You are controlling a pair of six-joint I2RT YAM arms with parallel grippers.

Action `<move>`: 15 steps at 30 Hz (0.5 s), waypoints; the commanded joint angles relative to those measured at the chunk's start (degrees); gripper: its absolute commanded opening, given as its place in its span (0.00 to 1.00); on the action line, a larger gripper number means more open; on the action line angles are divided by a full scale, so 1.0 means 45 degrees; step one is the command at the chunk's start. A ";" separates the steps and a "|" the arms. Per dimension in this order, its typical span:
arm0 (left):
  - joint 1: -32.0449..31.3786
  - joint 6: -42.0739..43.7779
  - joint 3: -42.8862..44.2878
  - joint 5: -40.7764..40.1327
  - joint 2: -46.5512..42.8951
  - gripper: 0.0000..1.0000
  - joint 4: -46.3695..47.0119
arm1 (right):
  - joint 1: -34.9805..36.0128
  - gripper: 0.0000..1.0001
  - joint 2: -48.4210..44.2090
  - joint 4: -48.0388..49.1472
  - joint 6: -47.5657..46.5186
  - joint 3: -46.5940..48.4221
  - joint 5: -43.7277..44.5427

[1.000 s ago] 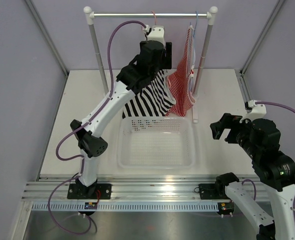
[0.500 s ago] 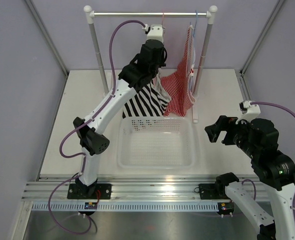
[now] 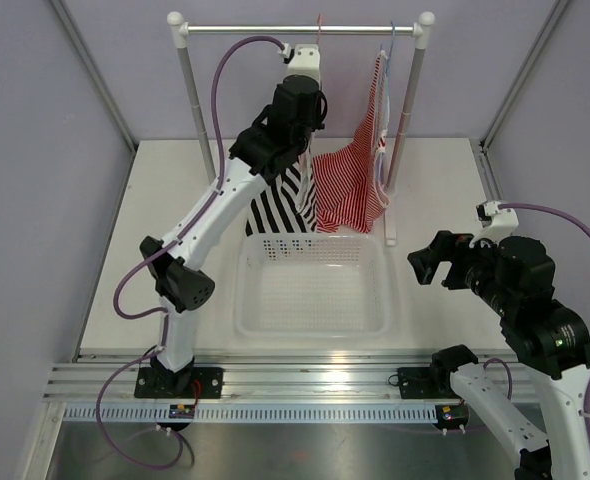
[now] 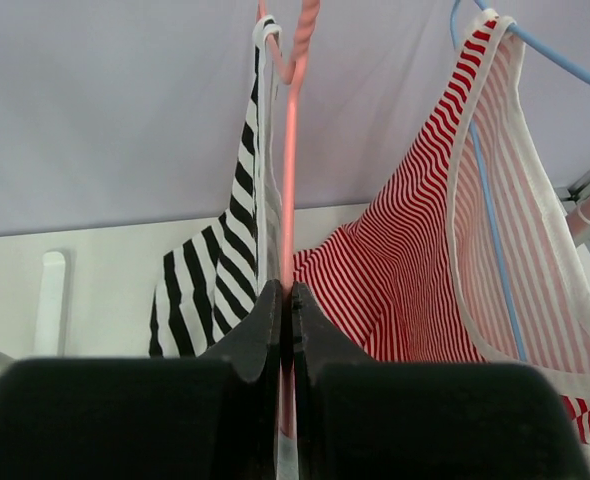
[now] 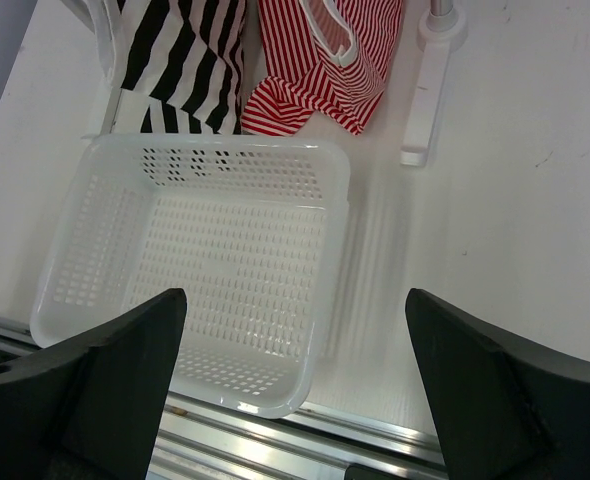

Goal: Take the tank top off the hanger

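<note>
The black-and-white striped tank top [image 3: 275, 205] hangs from the pink wire hanger [image 4: 289, 150], whose hook [image 3: 320, 22] is over the rail. In the left wrist view the tank top [image 4: 205, 280] lies left of the pink wire, which runs straight down between the jaws. My left gripper [image 4: 286, 295] is shut on that wire, high on the rack behind the basket [image 3: 308, 158]. My right gripper [image 3: 430, 262] hovers wide open at the right of the basket, with nothing between its fingers [image 5: 295, 300]. The tank top's hem [image 5: 180, 60] rests on the table.
A red-and-white thin-striped top [image 3: 355, 185] hangs right beside the tank top on a pale blue hanger [image 4: 495, 230]. A white perforated basket [image 3: 315, 242] sits below the garments. The rack's rail [image 3: 245, 30], right post [image 3: 400, 130] and foot [image 5: 420, 100] stand at the back.
My left gripper has closed on the pink hanger wire. The tank top has swung and now shows narrower. The right gripper has drifted slightly left, still open.
</note>
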 commanded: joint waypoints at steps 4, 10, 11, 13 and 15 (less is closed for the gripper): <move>0.0257 0.1180 -0.0809 -0.0484 -0.2526 0.00 0.1991 | 0.0116 1.00 -0.0185 0.0406 0.0035 -0.0016 -0.0313; 0.0394 0.1609 -0.0848 -0.0170 -0.3015 0.00 0.1680 | 0.0116 1.00 -0.0185 0.0328 -0.0004 0.0081 -0.0196; 0.0394 0.1726 -0.0906 -0.0170 -0.3112 0.00 0.1447 | 0.0116 0.99 -0.0186 0.0308 -0.0023 0.0101 -0.0196; 0.0394 0.2096 -0.1471 -0.0190 -0.3521 0.00 0.1328 | 0.0116 0.99 -0.0185 0.0191 -0.0043 0.0198 -0.0177; 0.0413 0.2390 -0.2424 -0.0307 -0.3951 0.00 0.1308 | 0.0116 1.00 -0.0244 0.0171 -0.0043 0.0237 -0.0235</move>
